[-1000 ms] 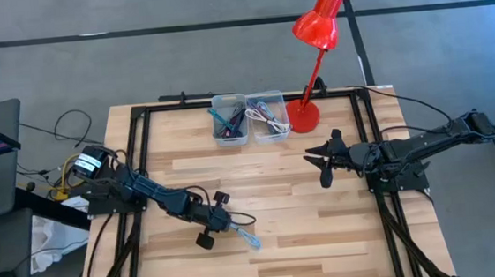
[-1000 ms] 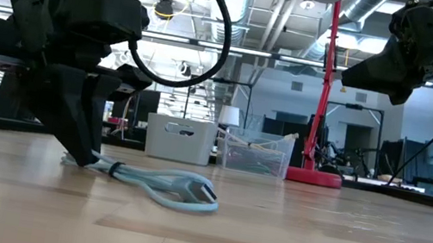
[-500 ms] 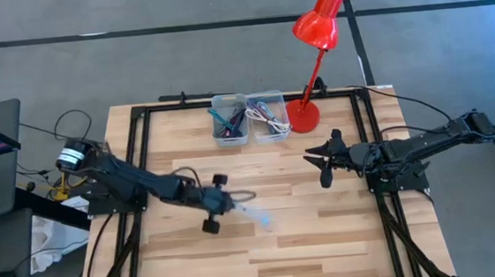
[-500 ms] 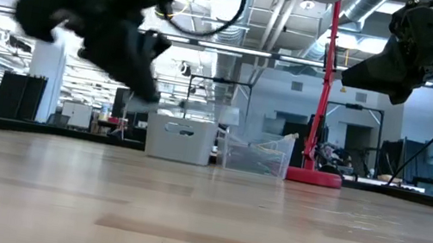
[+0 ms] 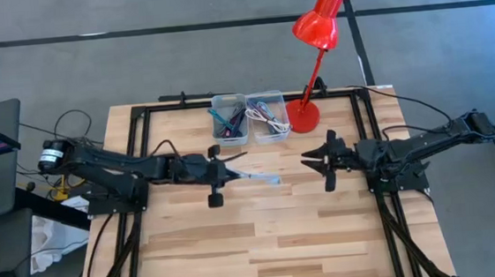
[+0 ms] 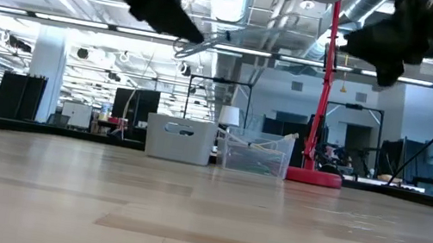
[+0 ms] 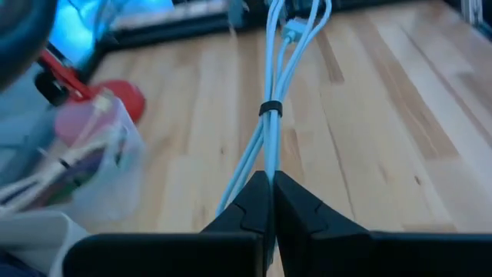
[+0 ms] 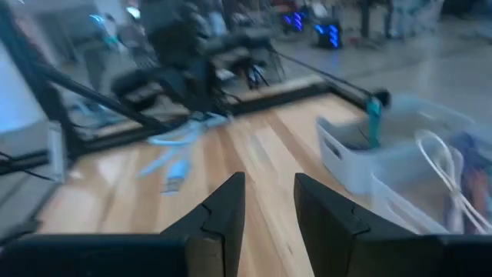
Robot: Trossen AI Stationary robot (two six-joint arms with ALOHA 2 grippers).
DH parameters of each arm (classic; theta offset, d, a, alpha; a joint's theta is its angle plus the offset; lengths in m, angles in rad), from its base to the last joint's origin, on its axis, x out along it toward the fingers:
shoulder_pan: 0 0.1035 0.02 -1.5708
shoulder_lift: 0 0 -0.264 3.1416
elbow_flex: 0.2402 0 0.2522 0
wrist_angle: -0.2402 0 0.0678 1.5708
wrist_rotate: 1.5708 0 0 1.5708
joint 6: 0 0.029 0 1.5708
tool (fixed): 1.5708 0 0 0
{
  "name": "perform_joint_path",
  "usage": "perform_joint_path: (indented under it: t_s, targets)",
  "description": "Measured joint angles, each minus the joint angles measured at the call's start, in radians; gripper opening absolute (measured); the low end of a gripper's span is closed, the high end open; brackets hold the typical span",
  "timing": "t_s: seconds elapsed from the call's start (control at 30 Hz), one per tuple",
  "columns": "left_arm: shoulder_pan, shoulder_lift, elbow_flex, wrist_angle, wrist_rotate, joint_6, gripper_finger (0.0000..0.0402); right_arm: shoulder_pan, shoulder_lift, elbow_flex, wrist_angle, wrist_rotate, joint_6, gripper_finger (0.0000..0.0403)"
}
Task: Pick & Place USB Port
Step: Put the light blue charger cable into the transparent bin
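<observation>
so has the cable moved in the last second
Yes. The left gripper has lifted the cable off the table and carried it toward the bins.

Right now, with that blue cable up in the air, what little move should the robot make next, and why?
Probably hold it out for the right gripper to come in and take. The left gripper is shut on the blue cable, lifted off the table, short of the bins. The right gripper waits open near the red lamp.
</observation>
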Motion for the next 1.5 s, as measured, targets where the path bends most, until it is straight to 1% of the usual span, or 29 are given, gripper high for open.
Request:
perform_joint_path:
  t_s: [0.13, 0.27, 0.37, 0.5, 0.63, 0.73, 0.83, 0.93, 1.07, 1.23, 1.5]
  targets:
    - [0.024, 0.003, 0.000, 0.087, 0.004, 0.027, 0.0007, 0.000, 0.014, 0.000, 0.101, -0.051, -0.042, 0.0109]
    - [0.044, 0.002, 0.001, 0.161, 0.005, 0.033, 0.0007, 0.001, 0.041, 0.000, 0.169, -0.060, -0.076, 0.0120]
    - [0.055, 0.002, 0.001, 0.203, 0.005, 0.033, 0.0007, 0.000, 0.068, 0.000, 0.187, -0.061, -0.077, 0.0138]
    - [0.060, 0.002, 0.001, 0.260, 0.005, 0.033, 0.0007, -0.001, 0.121, 0.000, 0.241, -0.053, -0.080, 0.0170]
    - [0.059, 0.002, 0.001, 0.311, 0.005, 0.034, 0.0007, -0.002, 0.186, 0.000, 0.360, -0.051, -0.110, 0.0201]
    - [0.059, 0.002, 0.002, 0.338, 0.007, 0.033, 0.0007, -0.007, 0.244, 0.000, 0.475, -0.051, -0.143, 0.0214]
    - [0.059, 0.001, 0.002, 0.368, 0.007, 0.033, 0.0007, -0.026, 0.303, 0.005, 0.576, -0.050, -0.151, 0.0216]
    - [0.059, 0.001, 0.002, 0.390, 0.007, 0.033, 0.0007, -0.050, 0.365, 0.038, 0.601, -0.050, -0.151, 0.0211]
    - [0.059, 0.001, 0.002, 0.402, 0.006, 0.030, 0.0007, -0.074, 0.461, 0.121, 0.604, -0.051, -0.158, 0.0201]
    - [0.062, 0.001, 0.002, 0.402, 0.004, 0.030, 0.0007, -0.075, 0.571, 0.243, 0.604, -0.052, -0.224, 0.0192]
    - [0.074, 0.001, 0.002, 0.402, 0.004, 0.030, 0.0007, -0.074, 0.684, 0.376, 0.604, -0.076, -0.280, 0.0199]
